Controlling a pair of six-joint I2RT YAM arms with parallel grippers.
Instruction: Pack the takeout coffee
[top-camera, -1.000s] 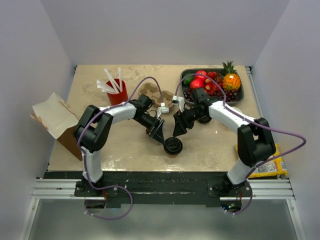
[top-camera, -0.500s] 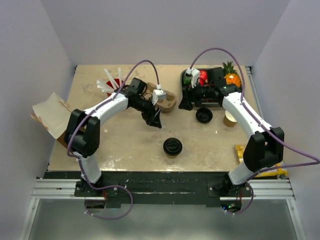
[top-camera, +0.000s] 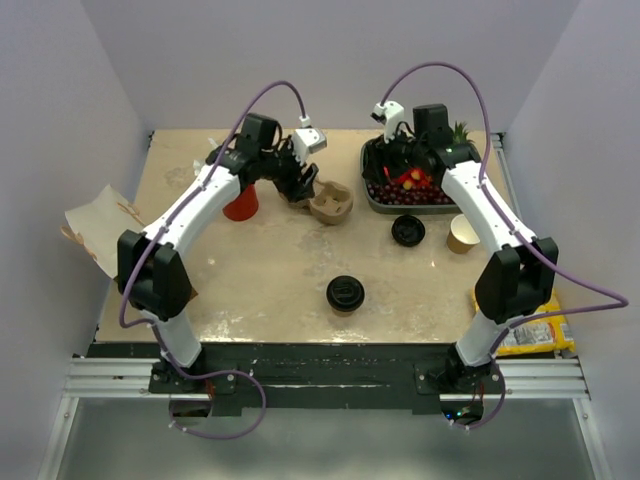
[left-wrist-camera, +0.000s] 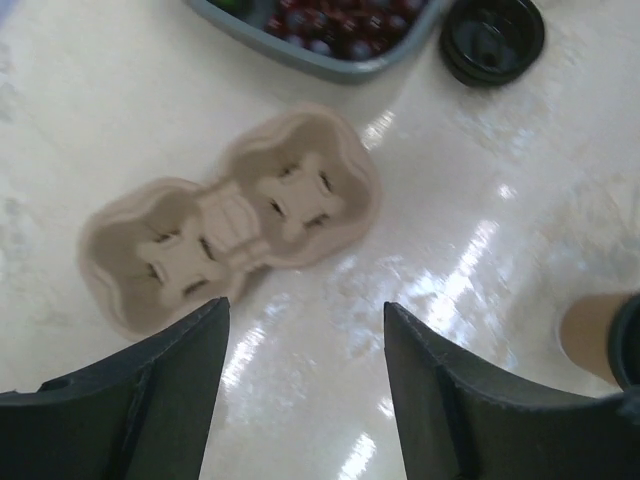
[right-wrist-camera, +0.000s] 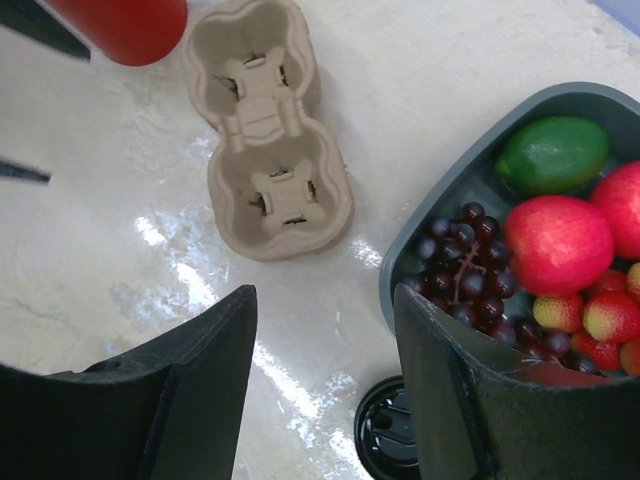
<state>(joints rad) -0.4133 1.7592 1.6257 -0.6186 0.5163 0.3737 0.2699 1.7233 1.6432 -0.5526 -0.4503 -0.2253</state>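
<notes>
The takeout coffee (top-camera: 344, 293), a tan cup under a black lid, stands alone at the front middle of the table. Its side shows at the right edge of the left wrist view (left-wrist-camera: 598, 338). My left gripper (top-camera: 303, 181) (left-wrist-camera: 305, 310) is open and empty, high up just left of the tan two-cup carrier (top-camera: 330, 203) (left-wrist-camera: 230, 220). My right gripper (top-camera: 395, 165) (right-wrist-camera: 325, 295) is open and empty, above the left edge of the fruit tray (top-camera: 372, 196) (right-wrist-camera: 452, 200). Both grippers are far from the coffee.
A loose black lid (top-camera: 407, 231) (left-wrist-camera: 492, 35) (right-wrist-camera: 395, 430) and a lidless tan cup (top-camera: 461, 234) lie in front of the tray. A red cup with white straws (top-camera: 240, 200) (right-wrist-camera: 125, 25) stands left of the carrier (right-wrist-camera: 265, 130). A paper bag (top-camera: 100, 235) is at the left edge, a yellow packet (top-camera: 540, 335) at the front right.
Both arms have pulled back from the coffee to the far side: the left to the carrier, the right to the fruit tray. The coffee stays where it stood.
</notes>
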